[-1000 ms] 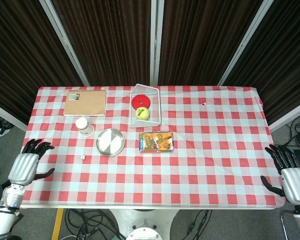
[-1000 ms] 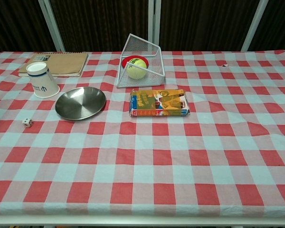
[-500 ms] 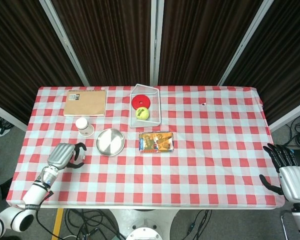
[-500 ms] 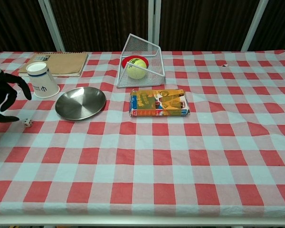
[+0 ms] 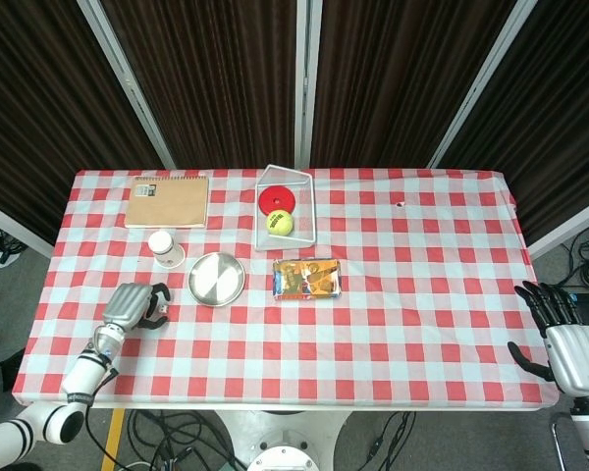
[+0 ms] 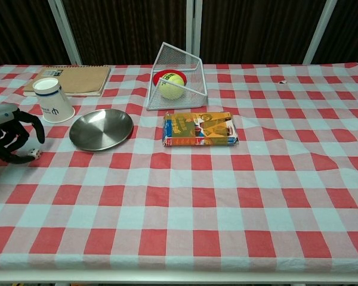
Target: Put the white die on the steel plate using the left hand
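One white die (image 6: 33,154) between curled fingers (image 6: 38,131)

Tablecloth: you had the red-and-white checked tablecloth (image 5: 422,294) covering the whole table.
Notebook: your tan spiral notebook (image 5: 167,201) lay flat at the far left.
Cup: the white paper cup (image 6: 52,100) stood upside down just in front of the notebook.
Basket: a white wire basket (image 6: 178,84) sat at the far middle, holding a yellow tennis ball (image 5: 280,224) and a red disc (image 5: 276,200) behind it.
Packet: the orange snack packet (image 6: 199,129) lay flat just in front of the basket.
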You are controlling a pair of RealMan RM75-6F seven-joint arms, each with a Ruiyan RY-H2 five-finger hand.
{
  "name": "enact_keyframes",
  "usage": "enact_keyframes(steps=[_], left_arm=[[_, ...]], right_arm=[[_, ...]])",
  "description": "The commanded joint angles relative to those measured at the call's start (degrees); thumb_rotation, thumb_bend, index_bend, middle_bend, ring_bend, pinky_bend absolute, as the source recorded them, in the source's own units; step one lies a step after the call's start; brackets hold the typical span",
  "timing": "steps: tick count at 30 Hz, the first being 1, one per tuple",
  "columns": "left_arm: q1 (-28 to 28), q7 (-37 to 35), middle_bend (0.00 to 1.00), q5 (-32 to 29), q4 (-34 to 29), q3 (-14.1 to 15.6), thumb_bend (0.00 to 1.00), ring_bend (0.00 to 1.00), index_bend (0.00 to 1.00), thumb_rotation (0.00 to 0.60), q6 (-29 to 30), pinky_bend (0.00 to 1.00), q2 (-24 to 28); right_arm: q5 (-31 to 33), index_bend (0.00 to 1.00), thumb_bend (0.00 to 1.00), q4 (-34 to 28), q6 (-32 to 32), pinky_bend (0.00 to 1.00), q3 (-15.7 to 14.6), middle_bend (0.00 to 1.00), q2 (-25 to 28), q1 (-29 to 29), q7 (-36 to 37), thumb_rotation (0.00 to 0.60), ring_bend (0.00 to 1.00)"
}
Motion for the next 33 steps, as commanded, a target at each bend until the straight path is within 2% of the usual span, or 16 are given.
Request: enact_keyframes(steps=[1, 7, 19, 28, 33], left_arm=[[-0.3, -0.1, 0.78, -0.4, 1.2, 0.2, 0.27, 0.82, 0.45, 0.600, -0.5, 1.00, -0.7], [-0.7, -0.1, 0.79, -0.9, 2.1, 0.7, 0.30, 0.82, 0.46, 0.600, -1.5, 1.00, -0.9], [-1.2, -0.4, 0.81, -0.4, 2.5, 0.7, 0.39, 0.83, 0.57, 0.600, -0.5, 1.00, -1.1], [-4.9, -0.4, 0.81, -0.6, -2.8, -3.1, 0.39, 0.83, 0.56, 0.600, -0.5, 1.00, -0.1], [-8.3, 4.7, 0.81, -3.8, -2.6, -5.1, 0.39, 0.83, 0.55, 0.600, -3.1, 1.00, -1.9]], right_arm=[[0.1, 0.08, 0.22, -0.1, 0.1, 0.00, 0.0, 0.07, 0.1, -0.1, -0.1, 0.600, 0.00], [0.3, 0.08, 0.22, -0.3, 0.0, 0.00, -0.1, 0.07, 0.1, -0.3, -0.3, 0.600, 0.00], [0.3, 0.08, 0.22, -0.4, 0.0, 0.00, -0.2, 0.07, 0.1, -0.3, -0.4, 0.600, 0.00], [0.2, 0.08, 0.22, 0.0, 0.2, 0.00, -0.3, 0.07, 0.3, -0.5, 0.3, 0.600, 0.00], [0.3, 0.08, 0.22, 0.6, 0.6, 0.00, -0.5, 0.07, 0.2, -0.9, 1.1, 0.600, 0.00]])
